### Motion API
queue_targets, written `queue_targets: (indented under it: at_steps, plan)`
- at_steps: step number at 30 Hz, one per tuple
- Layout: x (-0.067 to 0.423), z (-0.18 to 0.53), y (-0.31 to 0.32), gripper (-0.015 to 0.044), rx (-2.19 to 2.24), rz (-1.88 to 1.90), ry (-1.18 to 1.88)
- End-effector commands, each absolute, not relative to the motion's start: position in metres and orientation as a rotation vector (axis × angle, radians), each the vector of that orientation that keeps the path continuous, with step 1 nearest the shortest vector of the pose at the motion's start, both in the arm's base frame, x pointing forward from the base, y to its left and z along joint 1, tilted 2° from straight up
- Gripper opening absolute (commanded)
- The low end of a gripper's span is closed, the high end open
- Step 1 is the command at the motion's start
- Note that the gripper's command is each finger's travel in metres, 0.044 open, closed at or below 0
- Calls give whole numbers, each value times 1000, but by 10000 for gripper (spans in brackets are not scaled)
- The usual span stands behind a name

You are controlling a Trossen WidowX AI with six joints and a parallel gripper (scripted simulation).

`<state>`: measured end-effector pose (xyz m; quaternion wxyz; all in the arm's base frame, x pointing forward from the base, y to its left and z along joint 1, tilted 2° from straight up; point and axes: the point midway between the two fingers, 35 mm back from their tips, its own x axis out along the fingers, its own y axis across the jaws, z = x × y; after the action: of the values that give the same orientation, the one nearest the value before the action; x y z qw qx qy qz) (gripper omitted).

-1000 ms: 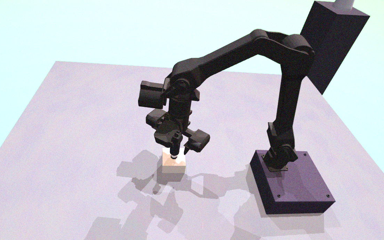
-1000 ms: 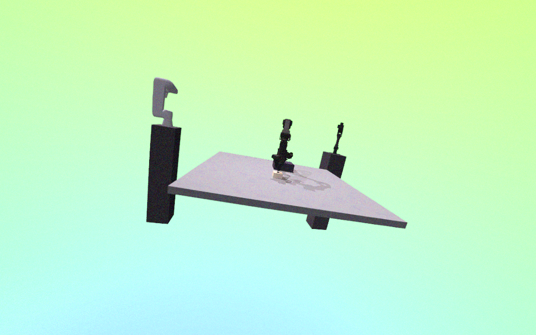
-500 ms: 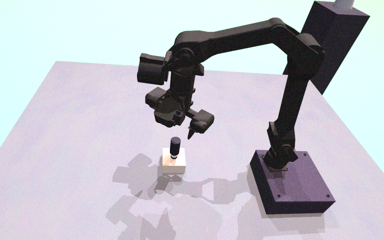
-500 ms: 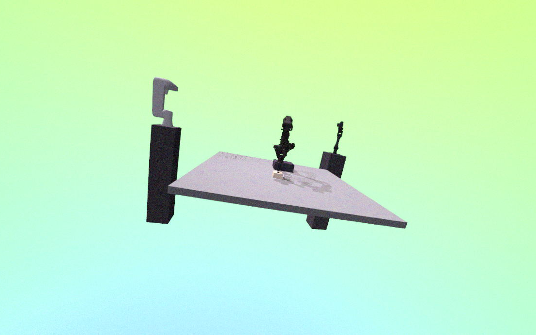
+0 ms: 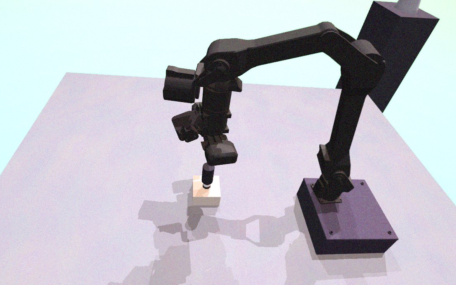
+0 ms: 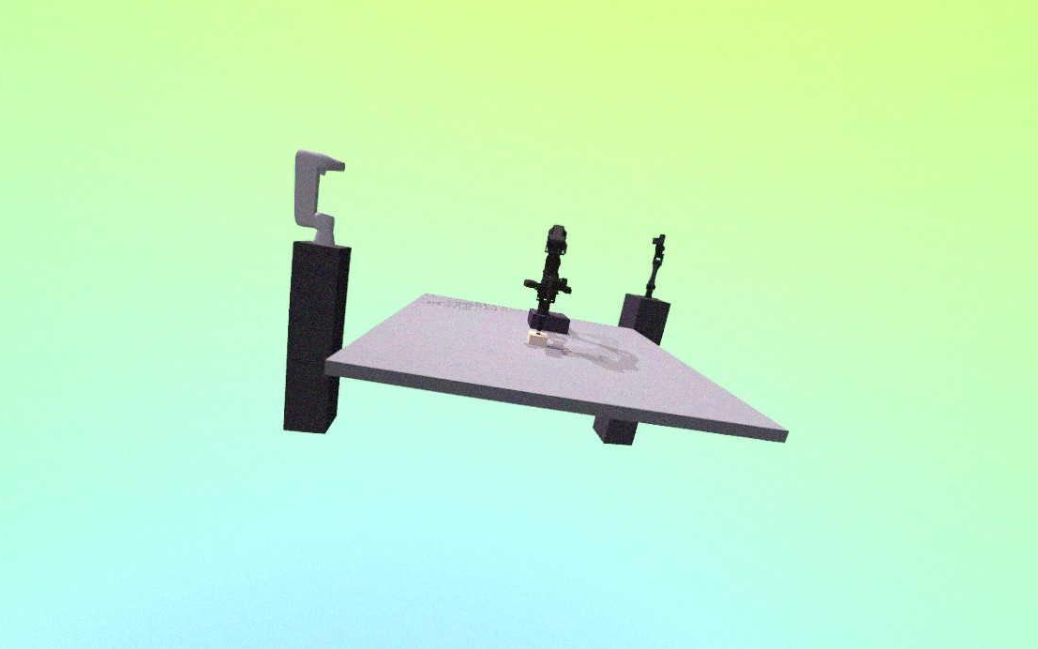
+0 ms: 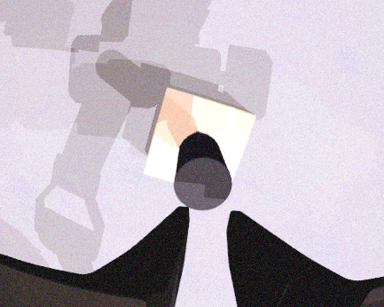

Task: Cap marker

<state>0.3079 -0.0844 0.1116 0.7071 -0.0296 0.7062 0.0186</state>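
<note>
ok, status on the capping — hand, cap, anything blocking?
Hand slightly open, empty, raised above the cap. Cap sits on the marker in the holder block; a light ring shows under it, full seating unconfirmed. Nothing in the way.

Arm point(image 5: 279, 42) and gripper point(image 7: 207, 227): matt black, looks like moulded plastic, faceted casings, no gloss. Cap point(image 5: 207, 175): dark, smooth, matt, with flat grey top face in wrist view; thin pale band of marker point(image 5: 206, 186) shows just below it. Holder block point(image 5: 208, 196): pale cream, smooth, unvarnished look; material can't be told. Table point(image 5: 80, 159): pale lilac, smooth matt, faint mottling. Base plate point(image 5: 360, 226): dark purple, matt, 4 small screw heads.
</note>
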Motion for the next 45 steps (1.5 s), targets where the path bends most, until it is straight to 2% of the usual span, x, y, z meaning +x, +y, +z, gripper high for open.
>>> queue_targets:
  at_steps: [1, 45]
  plan:
    - [308, 108, -84, 0, 83, -107, 1568]
    - [309, 67, -86, 0, 83, -107, 1568]
